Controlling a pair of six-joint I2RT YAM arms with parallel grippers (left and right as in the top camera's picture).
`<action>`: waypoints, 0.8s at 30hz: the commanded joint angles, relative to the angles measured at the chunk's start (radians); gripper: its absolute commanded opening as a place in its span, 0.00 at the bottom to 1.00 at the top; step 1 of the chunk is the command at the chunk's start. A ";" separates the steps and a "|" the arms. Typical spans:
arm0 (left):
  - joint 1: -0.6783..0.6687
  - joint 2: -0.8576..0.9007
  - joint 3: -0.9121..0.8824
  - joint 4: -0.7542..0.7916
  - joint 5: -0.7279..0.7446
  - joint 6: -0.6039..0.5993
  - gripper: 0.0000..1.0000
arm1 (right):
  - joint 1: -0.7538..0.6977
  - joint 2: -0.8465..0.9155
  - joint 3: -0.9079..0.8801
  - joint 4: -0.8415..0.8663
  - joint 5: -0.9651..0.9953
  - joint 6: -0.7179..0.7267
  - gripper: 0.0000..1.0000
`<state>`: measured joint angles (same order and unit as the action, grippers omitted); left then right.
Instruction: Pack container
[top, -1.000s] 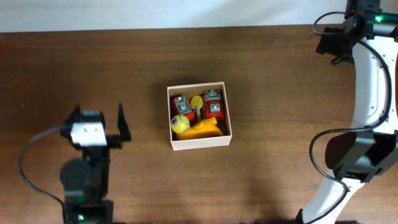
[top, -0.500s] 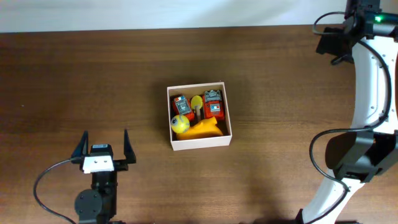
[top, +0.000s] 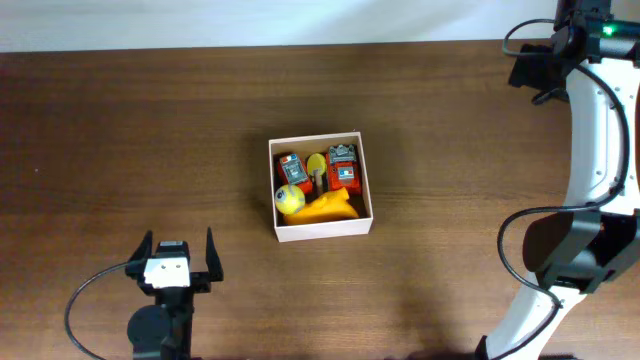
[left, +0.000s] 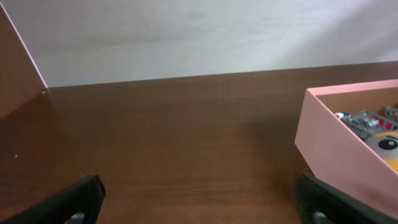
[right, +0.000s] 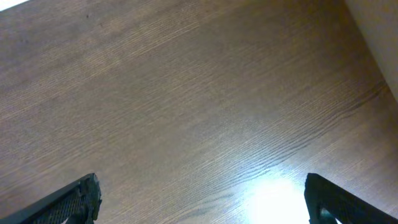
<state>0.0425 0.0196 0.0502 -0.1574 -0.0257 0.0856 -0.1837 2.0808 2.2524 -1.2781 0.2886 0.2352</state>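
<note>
- The container (top: 322, 229) sits flat near the middle of the wooden table (top: 150, 120), its open top facing up.
- Inside it, one red toy (top: 291, 168) lies toward 11 o'clock and a second red toy (top: 343, 167) toward 1 o'clock. A yellow ball (top: 290, 199) is at 8 o'clock, and a yellow toy (top: 330, 208) lies along the 6 o'clock wall.
- The left gripper (top: 178, 238) is at about 8 o'clock from the container and well apart from it. Its fingers are spread wide with nothing between them.
- The right gripper (right: 200, 186) is far off toward 2 o'clock, its fingers released wide over bare wood.
</note>
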 joint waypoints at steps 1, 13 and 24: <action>0.006 -0.014 -0.007 0.000 0.012 0.009 0.99 | -0.001 -0.008 -0.005 0.002 0.002 0.009 0.99; 0.006 -0.014 -0.007 0.002 0.027 0.009 0.99 | -0.001 -0.008 -0.005 0.002 0.002 0.009 0.99; 0.006 -0.014 -0.007 0.002 0.027 0.009 0.99 | -0.001 -0.008 -0.005 0.002 0.002 0.009 0.99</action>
<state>0.0425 0.0166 0.0502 -0.1581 -0.0135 0.0856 -0.1837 2.0808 2.2524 -1.2781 0.2886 0.2363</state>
